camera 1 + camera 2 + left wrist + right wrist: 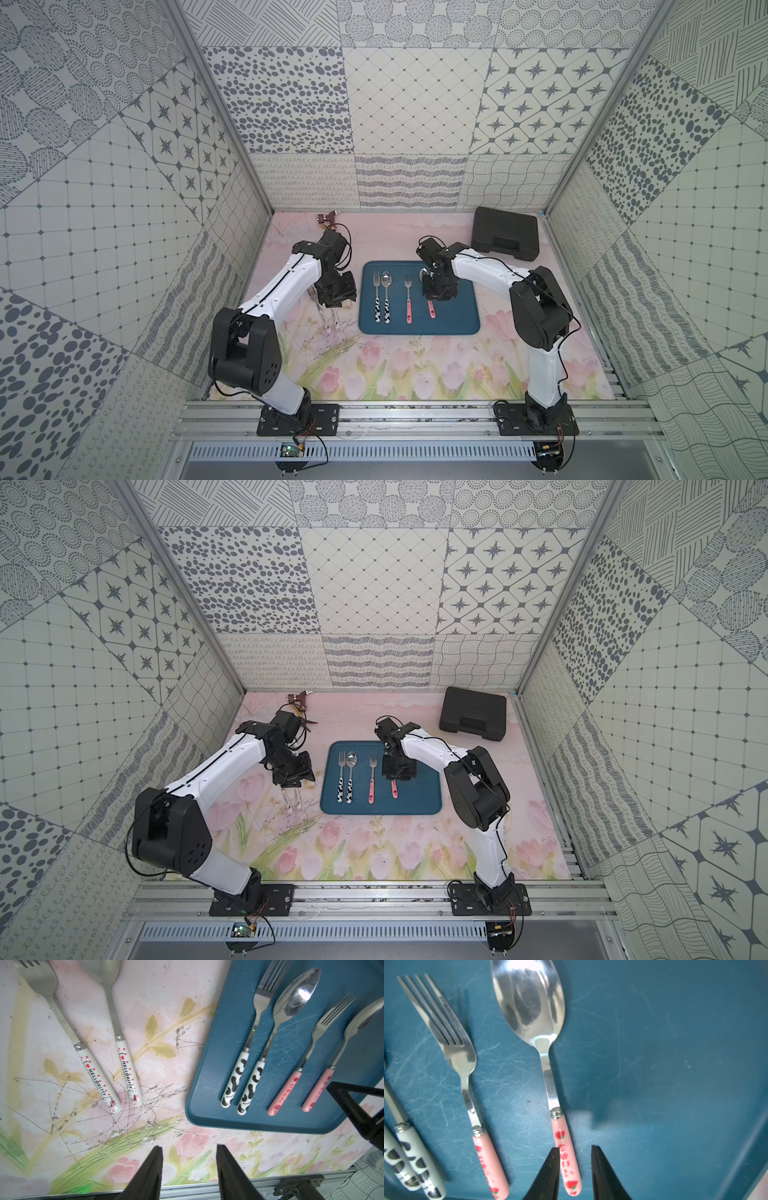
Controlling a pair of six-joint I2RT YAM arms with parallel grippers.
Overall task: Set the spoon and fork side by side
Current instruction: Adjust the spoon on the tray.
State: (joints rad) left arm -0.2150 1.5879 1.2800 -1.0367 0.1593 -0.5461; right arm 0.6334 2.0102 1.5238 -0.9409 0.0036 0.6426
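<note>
- A table point(415, 365) covered with a pink cloth of painted tulips is seen. It is closed in on three sides by grey-and-white patterned walls point(415, 104).
- A dark blue plastic tray point(457, 316) is laid flat near the middle of the table.
- Four things are laid in a row on the tray, with their handles toward the front. They are a cow-spotted fork point(234, 1080), a cow-spotted spoon point(295, 1001), the pink-handled fork point(466, 1084) and the pink-handled spoon point(548, 1076).
- The pink-handled spoon is laid just beside the pink-handled fork without touching it. Both are pointed nearly the same way.
- The right tool point(574, 1147) is held low over the pink spoon's handle with its jaws parted. A gap is seen on one side of the handle, so the handle is not squeezed.
- The left tool point(189, 1146) is held over the table left of the tray with its jaws parted. Only scratched cloth is seen between them.
- A white-handled fork point(99, 1080) and a white-handled spoon point(128, 1076) are laid on the table left of the tray.
- A black plastic case point(505, 235) is set by the back right corner, apart from the tray.
- Bare blue room is left on the tray's right part. Wide bare cloth is left in front, up to the metal rail point(415, 419).
</note>
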